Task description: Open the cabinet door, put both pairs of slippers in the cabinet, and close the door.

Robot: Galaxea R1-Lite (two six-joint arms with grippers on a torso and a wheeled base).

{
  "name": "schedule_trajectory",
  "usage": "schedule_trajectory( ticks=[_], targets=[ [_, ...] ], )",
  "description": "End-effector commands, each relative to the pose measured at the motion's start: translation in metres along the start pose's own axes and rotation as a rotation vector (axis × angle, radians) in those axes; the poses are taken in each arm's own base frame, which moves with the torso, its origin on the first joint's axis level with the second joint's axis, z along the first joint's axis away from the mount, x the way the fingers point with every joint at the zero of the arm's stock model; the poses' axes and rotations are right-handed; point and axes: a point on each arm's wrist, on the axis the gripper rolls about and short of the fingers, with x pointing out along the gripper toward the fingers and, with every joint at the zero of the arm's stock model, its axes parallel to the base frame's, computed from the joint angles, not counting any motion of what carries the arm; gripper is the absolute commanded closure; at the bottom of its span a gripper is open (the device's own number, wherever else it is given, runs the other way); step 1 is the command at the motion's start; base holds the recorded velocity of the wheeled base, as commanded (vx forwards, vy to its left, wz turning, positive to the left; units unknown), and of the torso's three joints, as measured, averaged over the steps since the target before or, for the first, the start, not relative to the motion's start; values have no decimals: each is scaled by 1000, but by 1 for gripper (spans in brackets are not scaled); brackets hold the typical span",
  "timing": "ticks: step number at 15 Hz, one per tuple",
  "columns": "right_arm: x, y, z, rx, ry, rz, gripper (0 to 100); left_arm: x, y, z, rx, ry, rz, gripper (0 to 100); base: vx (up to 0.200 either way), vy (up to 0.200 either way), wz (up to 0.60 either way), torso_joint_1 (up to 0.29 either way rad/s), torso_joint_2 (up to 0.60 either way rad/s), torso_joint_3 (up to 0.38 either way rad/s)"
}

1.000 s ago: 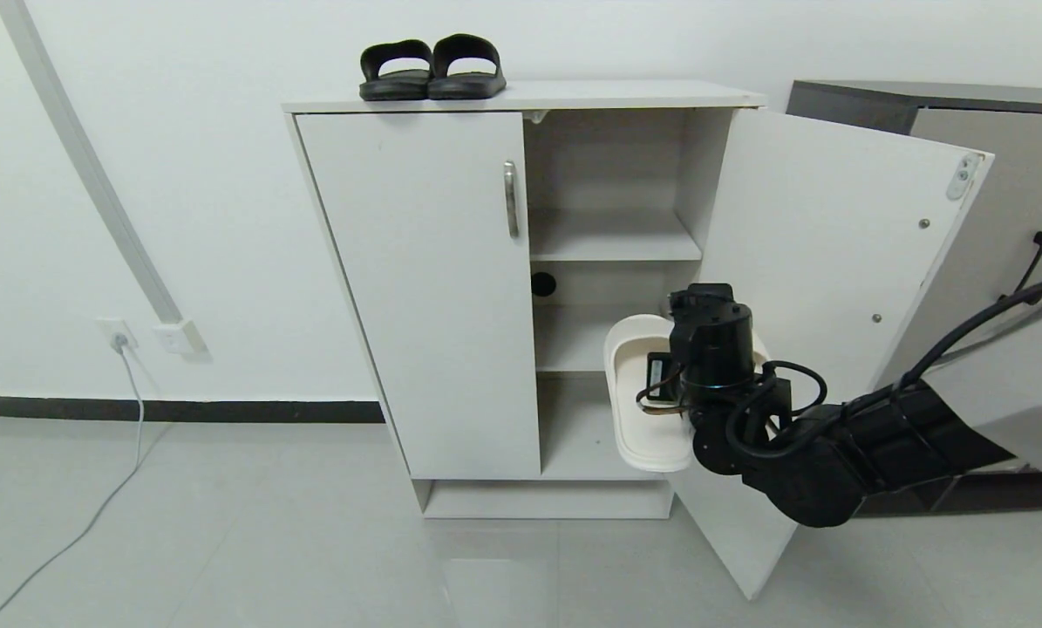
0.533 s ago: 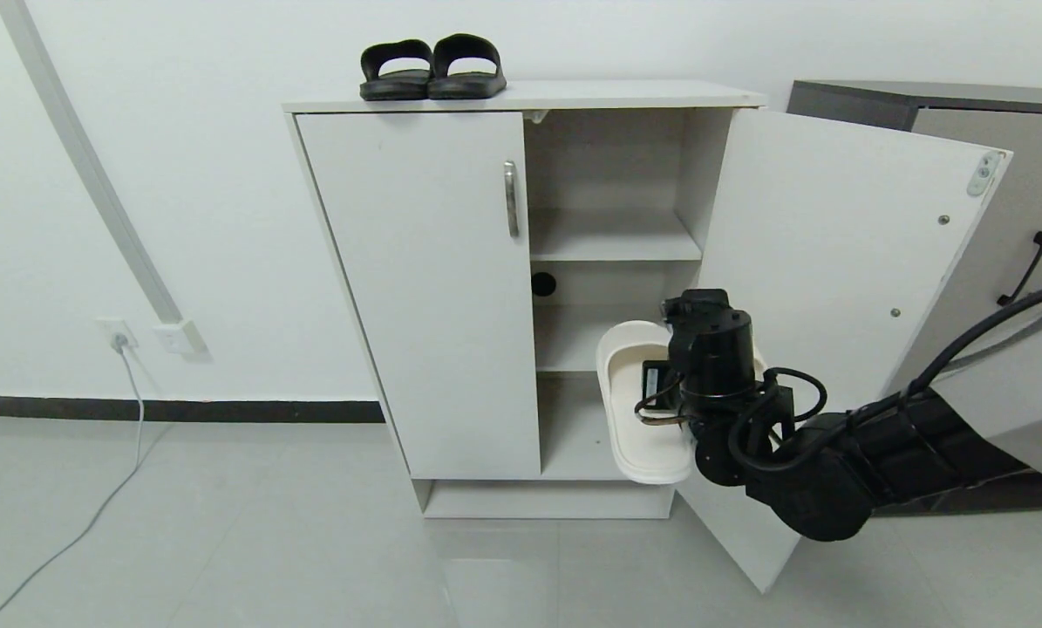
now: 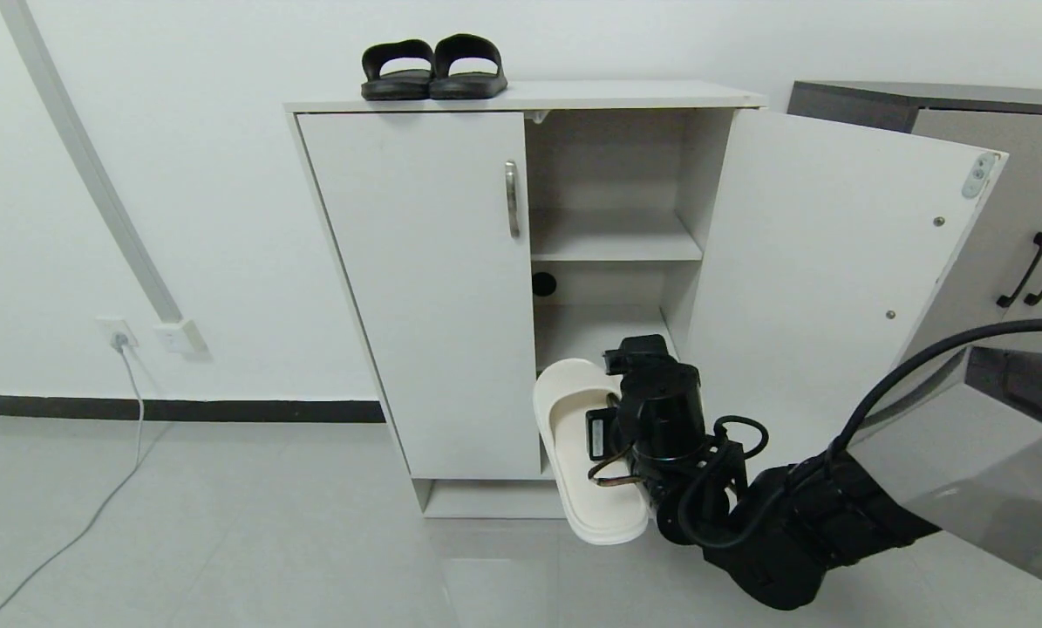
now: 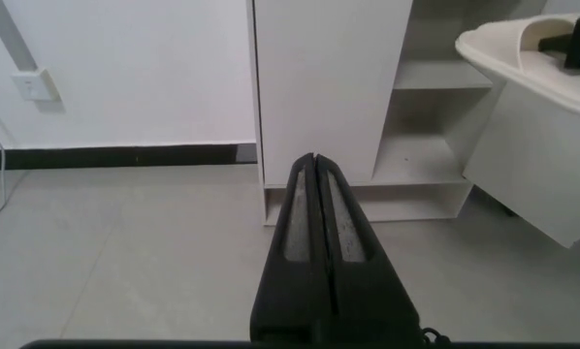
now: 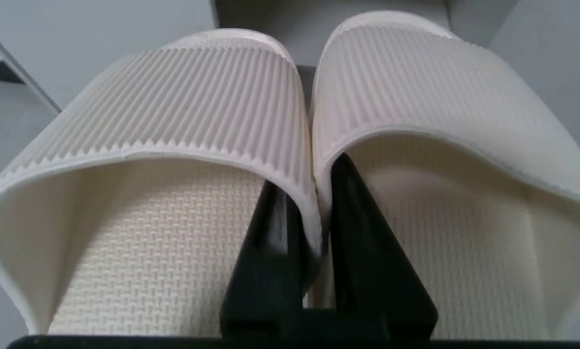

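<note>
Cabinet: a white cabinet [image 3: 625, 92] stands on the floor [image 3: 224, 541] against the wall. Its left door [image 3: 425, 288] is closed, with a metal handle [image 3: 511, 199] at the inner edge, and its right door [image 3: 826, 262] is swung wide open.
Inside: the open half shows an upper shelf [image 3: 612, 237], a middle shelf [image 3: 590, 327] and a bottom compartment [image 4: 421, 160], all bare.
Black slippers: the black slippers [image 3: 434, 68] sit side by side on the left part of the cabinet top, toes facing back toward the wall.
White slippers: the white slippers [image 3: 586, 453] hang off the floor, outside the cabinet, just in front of the bottom compartment and between the two doors, tilted steeply.
Right gripper: the right gripper [image 5: 314, 194] is clamped on the white slippers. Its two fingers pinch the touching inner edges of both straps.
Left gripper: the left gripper [image 4: 314, 170] hangs over the floor, well in front of the cabinet, its fingers pressed together on nothing.
Surroundings: a wall socket [image 3: 119, 334] with a cable is to the left of the cabinet, and a grey cabinet [image 3: 1009, 174] stands to the right.
</note>
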Motion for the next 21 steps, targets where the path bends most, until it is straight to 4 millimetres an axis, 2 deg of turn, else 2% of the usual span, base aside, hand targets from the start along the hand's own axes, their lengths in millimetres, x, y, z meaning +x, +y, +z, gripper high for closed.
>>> schedule_trajectory(
  ticks=[1,11,16,18,21],
  targets=[
    [7,2,-10,-12,18,-5,100,0,0,0,0,1,0,100,0,0,0,0,0,0],
    [15,2,-22,-30,43,-18,100,0,0,0,0,1,0,100,0,0,0,2,3,-152],
    [36,-1,-33,-25,31,-83,100,0,0,0,0,1,2,100,0,0,0,1,6,-146],
    [47,-7,-30,9,-41,-102,100,0,0,0,0,1,2,100,0,0,0,0,0,0],
    [51,-14,-23,14,-103,-112,100,0,0,0,0,1,2,100,0,0,0,0,0,0]
  ],
)
